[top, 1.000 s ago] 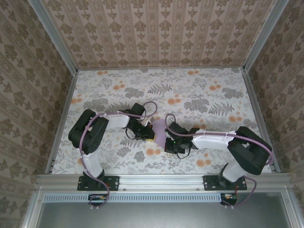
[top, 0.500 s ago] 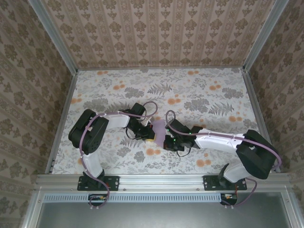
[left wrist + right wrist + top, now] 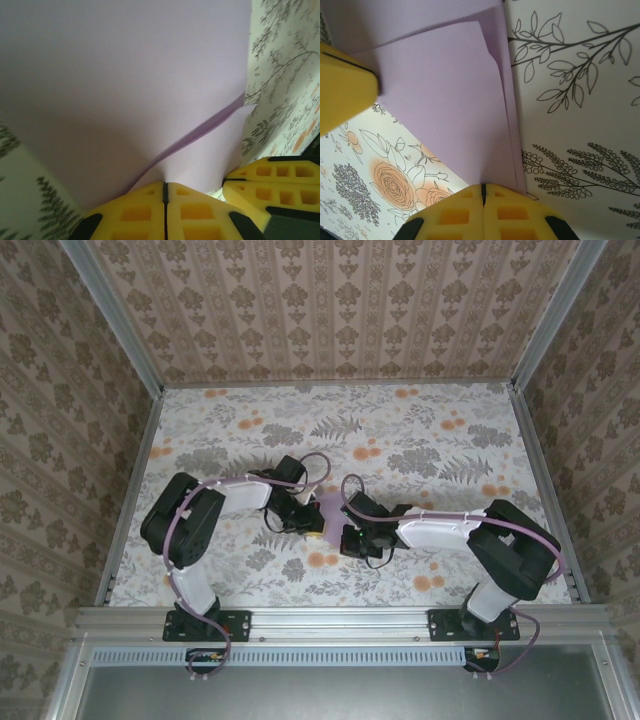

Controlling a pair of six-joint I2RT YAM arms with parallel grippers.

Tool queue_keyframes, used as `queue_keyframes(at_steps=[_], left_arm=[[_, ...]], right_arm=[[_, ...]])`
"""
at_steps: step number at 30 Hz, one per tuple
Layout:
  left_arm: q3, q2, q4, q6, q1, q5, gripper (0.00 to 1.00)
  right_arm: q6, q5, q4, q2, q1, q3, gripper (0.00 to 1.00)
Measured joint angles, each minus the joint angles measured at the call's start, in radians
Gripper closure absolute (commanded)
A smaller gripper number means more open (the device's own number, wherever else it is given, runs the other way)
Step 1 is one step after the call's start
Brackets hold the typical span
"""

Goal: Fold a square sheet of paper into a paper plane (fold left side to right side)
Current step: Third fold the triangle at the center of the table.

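The pale lilac paper lies folded between both grippers at mid-table, and it is a small patch in the top view. My left gripper is shut on its left edge. In the left wrist view the yellow fingertips meet where a crease in the paper runs into the seam. My right gripper is shut on the near right end. Its tips pinch the paper, whose two layers are slightly offset along the right edge. Each wrist view also catches the other gripper's yellow fingers touching the sheet.
A floral-print cloth covers the table. Patterned walls close it in at the left, back and right, on metal frame posts. An aluminium rail carrying both arm bases runs along the near edge.
My right gripper has moved left towards the left gripper, and its elbow has swung in. The visible lilac patch between the grippers is narrower. The left gripper has stayed in place.
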Motion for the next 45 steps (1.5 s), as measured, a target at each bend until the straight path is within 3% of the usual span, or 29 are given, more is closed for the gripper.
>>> queue_keyframes(at_steps=[7, 15, 45], left_arm=[[0.0, -0.113, -0.004, 0.015, -0.033, -0.008, 0.96], [0.001, -0.091, -0.005, 0.031, -0.121, 0.027, 0.97], [0.045, 0.041, -0.034, 0.102, -0.129, -0.031, 0.97]], right_arm=[[-0.001, 0.0, -0.004, 0.0, 0.0, -0.001, 1.0], [-0.001, 0.0, -0.006, 0.0, 0.0, 0.0, 1.0], [-0.008, 0.0, -0.027, 0.0, 0.0, 0.005, 1.0]])
